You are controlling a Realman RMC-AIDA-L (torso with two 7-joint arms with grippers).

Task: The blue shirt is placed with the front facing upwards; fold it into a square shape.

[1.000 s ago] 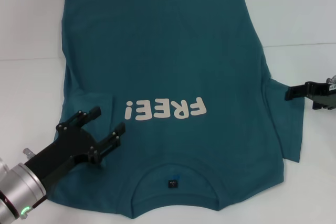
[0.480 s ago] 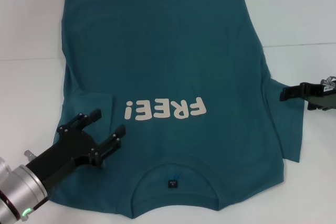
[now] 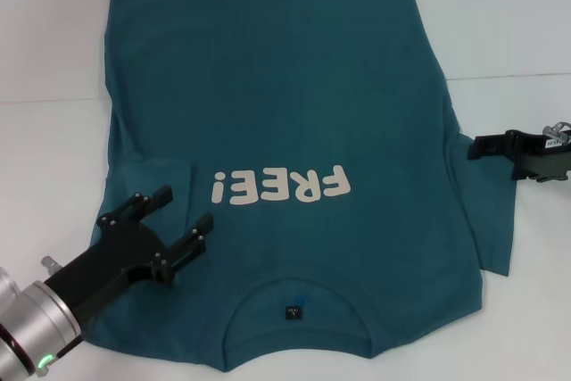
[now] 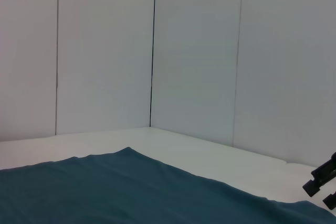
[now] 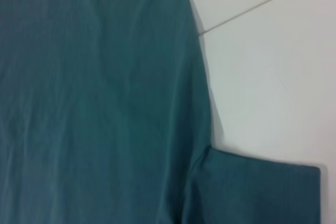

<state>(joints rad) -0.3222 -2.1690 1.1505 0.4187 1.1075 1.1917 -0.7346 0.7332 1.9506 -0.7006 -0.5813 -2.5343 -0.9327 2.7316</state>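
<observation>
The blue shirt [image 3: 285,104] lies flat on the white table, front up, with its cream "FREE!" lettering [image 3: 281,186] and its neck label [image 3: 291,312] toward the near edge. The sleeve on the left is folded in over the body. The sleeve on the right [image 3: 495,220] lies spread on the table. My left gripper [image 3: 188,204] hovers open over the shirt's near left shoulder, holding nothing. My right gripper [image 3: 482,144] reaches in over the top of the right sleeve. The right wrist view shows the shirt's side [image 5: 94,103] and that sleeve [image 5: 252,192].
Bare white table [image 3: 517,33] surrounds the shirt, with a thin seam line [image 3: 508,76] running across it. White wall panels [image 4: 194,56] stand behind the table in the left wrist view, where the right gripper [image 4: 323,179] shows far off.
The right gripper has slid leftward toward the shirt, now over the edge of the right sleeve. The left gripper has kept its place and stays open.
</observation>
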